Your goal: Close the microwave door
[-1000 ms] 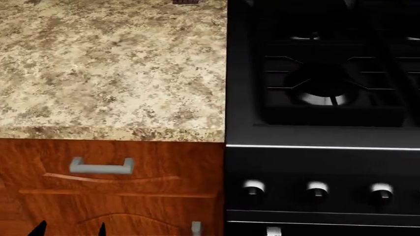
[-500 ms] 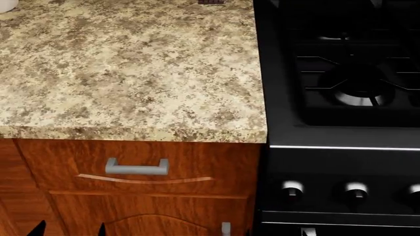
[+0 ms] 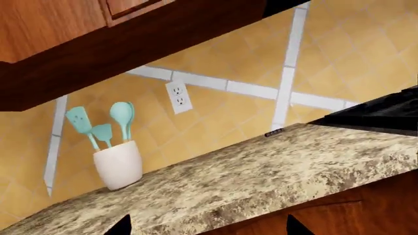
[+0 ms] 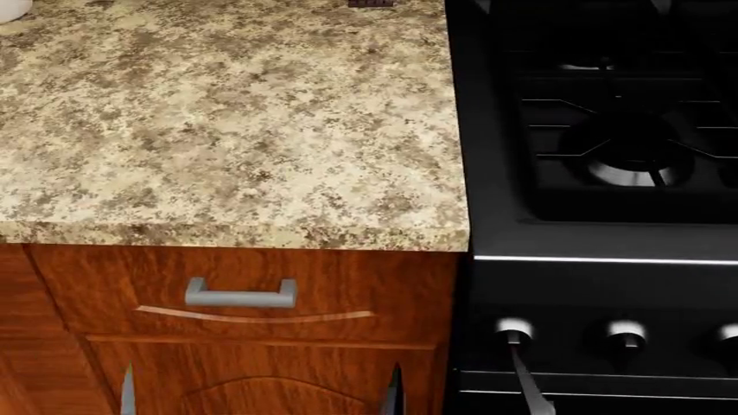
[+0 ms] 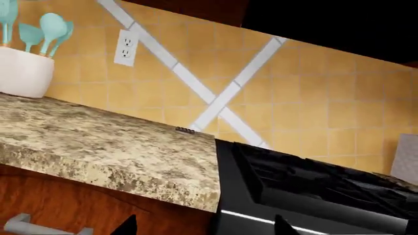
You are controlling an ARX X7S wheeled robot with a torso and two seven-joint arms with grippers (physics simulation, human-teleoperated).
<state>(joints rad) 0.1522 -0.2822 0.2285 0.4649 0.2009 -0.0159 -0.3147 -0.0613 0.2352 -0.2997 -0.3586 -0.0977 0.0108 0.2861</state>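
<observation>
The microwave door shows in none of the views. Only a black body (image 5: pixel 326 29) hangs over the stove beside the wooden wall cabinet (image 3: pixel 78 44), too dark to make out. My left gripper (image 3: pixel 205 228) is open, its two dark fingertips (image 3: pixel 123 226) far apart below the counter's front edge, nothing between them. The right gripper (image 5: pixel 203 227) is open too, its fingertips (image 5: pixel 128 226) straddling the seam between the wooden cabinet front and the stove. Thin grey slivers (image 4: pixel 127 393) rise at the head view's lower edge.
A granite counter (image 4: pixel 231 121) meets a black gas stove (image 4: pixel 600 147) with knobs (image 4: pixel 513 328) on its right. A drawer with a grey handle (image 4: pixel 240 294) sits below. A white pot of teal utensils (image 3: pixel 117 161) and a wall outlet (image 3: pixel 177 96) stand at the tiled back wall.
The head view shifted left a second ago and has held since. The two black tips at its bottom left are gone; thin grey slivers now rise along the bottom edge.
</observation>
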